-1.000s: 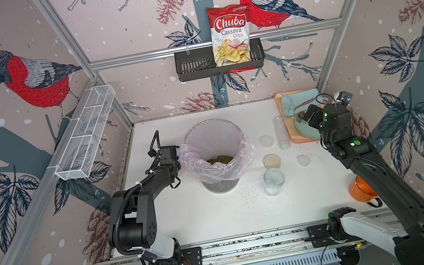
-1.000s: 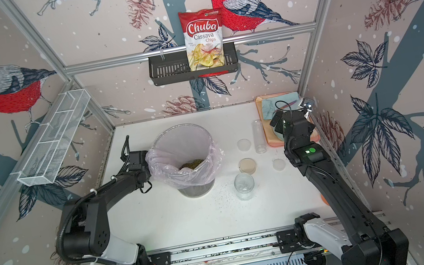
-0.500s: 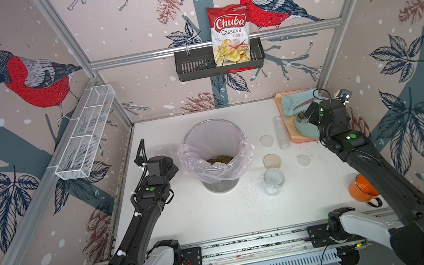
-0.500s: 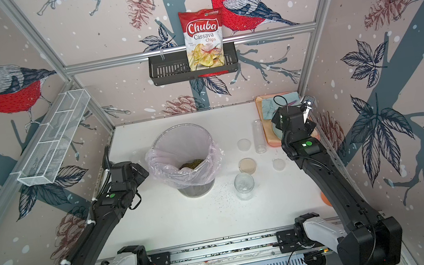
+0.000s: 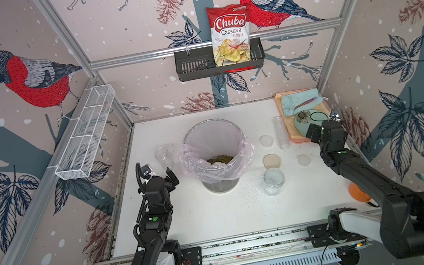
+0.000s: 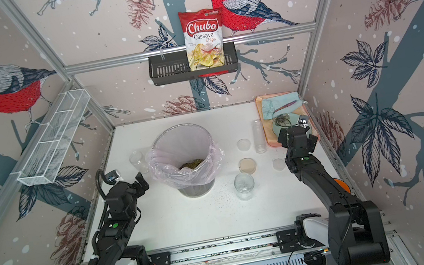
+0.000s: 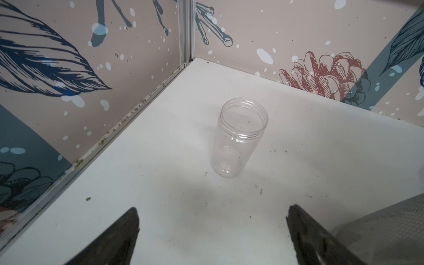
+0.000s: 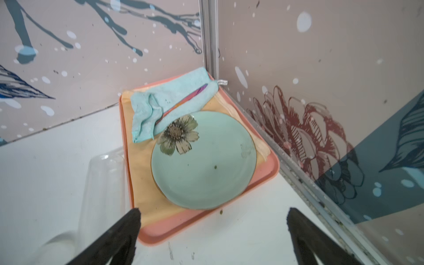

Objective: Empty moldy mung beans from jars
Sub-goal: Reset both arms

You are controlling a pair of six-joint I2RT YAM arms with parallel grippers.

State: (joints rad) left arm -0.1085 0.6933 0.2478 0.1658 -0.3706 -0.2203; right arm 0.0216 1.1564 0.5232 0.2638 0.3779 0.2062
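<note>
My left gripper (image 7: 212, 214): fingers spread wide, empty. Short jar (image 7: 238, 137) upright, empty, straight ahead of fingertips, apart. My right gripper (image 8: 212, 215): spread, empty; tube (image 8: 103, 183) just beside one finger. Beans (image 5: 219, 159) in bin (image 5: 210, 121). Emptying looks done. Next, likely check round jar (image 5: 273, 181), well apart from both.

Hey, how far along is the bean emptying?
Done: olive-green mung beans lie in the pink-lined bin; the short clear jar, tall tube and round-shouldered jar look empty. In hand: nothing, left gripper and right gripper open. Left: perhaps stray grains on the white table.
</note>
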